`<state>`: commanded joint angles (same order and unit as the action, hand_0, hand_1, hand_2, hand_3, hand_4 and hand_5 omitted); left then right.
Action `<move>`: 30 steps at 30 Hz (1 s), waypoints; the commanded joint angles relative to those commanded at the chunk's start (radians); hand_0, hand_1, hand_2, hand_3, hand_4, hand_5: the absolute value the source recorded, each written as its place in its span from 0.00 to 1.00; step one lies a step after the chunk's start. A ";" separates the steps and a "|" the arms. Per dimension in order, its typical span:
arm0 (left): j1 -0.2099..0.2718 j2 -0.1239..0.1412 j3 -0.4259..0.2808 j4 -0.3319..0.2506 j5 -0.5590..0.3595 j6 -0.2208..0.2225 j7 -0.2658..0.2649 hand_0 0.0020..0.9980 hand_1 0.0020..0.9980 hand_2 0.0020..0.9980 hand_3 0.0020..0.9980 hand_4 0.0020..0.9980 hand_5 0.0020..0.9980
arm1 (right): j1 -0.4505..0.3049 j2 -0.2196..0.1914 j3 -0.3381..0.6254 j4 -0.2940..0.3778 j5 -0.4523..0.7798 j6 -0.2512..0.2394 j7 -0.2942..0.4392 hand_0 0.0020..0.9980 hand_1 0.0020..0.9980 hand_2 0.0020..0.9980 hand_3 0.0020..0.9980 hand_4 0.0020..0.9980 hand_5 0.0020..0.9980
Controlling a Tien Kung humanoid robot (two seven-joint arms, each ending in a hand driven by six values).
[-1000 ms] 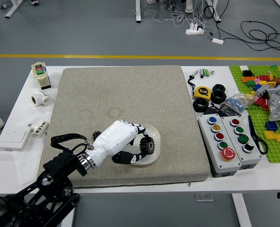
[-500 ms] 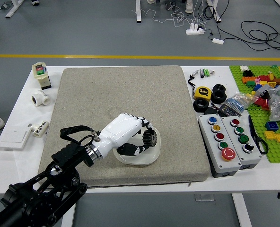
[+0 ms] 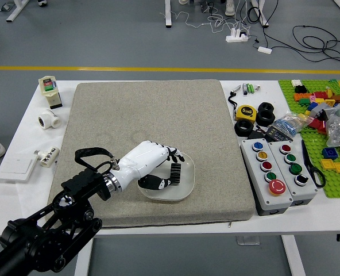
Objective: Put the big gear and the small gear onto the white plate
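My left hand (image 3: 176,168) reaches in from the lower left over the white plate (image 3: 183,192). A dark toothed gear (image 3: 175,173), seemingly the big one, stands on edge inside the plate. The fingers (image 3: 174,154) are spread above it with a gap, and the thumb (image 3: 154,181) lies at its lower left, close to or touching it. The small gear is not visible; my hand and wrist cover part of the mat left of the plate.
A grey mat (image 3: 141,109) covers the table's middle. To its right are button boxes (image 3: 266,175), a yellow tape measure (image 3: 246,112), black rings and a green brick board (image 3: 337,187). White fittings (image 3: 49,119) and a white box (image 3: 17,166) lie left.
The held gear came down into the plate, turned edge-on; my fingers have come off it. The small dark gear left of my hand went out of sight.
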<state>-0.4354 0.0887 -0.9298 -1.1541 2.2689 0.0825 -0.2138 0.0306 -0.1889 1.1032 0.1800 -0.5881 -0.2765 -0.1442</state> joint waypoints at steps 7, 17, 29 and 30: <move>-0.001 0.004 -0.027 -0.006 0.000 -0.004 -0.003 0.52 0.65 0.74 0.72 0.92 0.19 | 0.002 -0.001 0.002 0.000 0.001 0.000 0.002 0.62 0.61 0.71 0.59 0.80 0.75; 0.017 0.020 -0.128 -0.062 0.000 -0.018 0.013 0.52 0.66 0.74 0.72 0.92 0.20 | 0.002 -0.001 0.003 0.000 0.001 -0.001 0.002 0.61 0.61 0.71 0.59 0.80 0.75; 0.063 0.107 -0.268 -0.114 0.000 -0.156 0.014 0.52 0.66 0.73 0.66 0.86 0.16 | 0.001 0.000 0.018 0.000 -0.013 -0.002 -0.002 0.62 0.61 0.70 0.59 0.80 0.75; 0.067 0.115 -0.275 -0.113 0.000 -0.171 0.012 0.49 0.65 0.70 0.62 0.79 0.12 | 0.001 0.000 0.018 0.000 -0.014 -0.003 -0.002 0.61 0.61 0.70 0.59 0.80 0.75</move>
<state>-0.3681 0.2036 -1.2043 -1.2675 2.2689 -0.0880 -0.2021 0.0315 -0.1889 1.1213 0.1800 -0.6025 -0.2790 -0.1465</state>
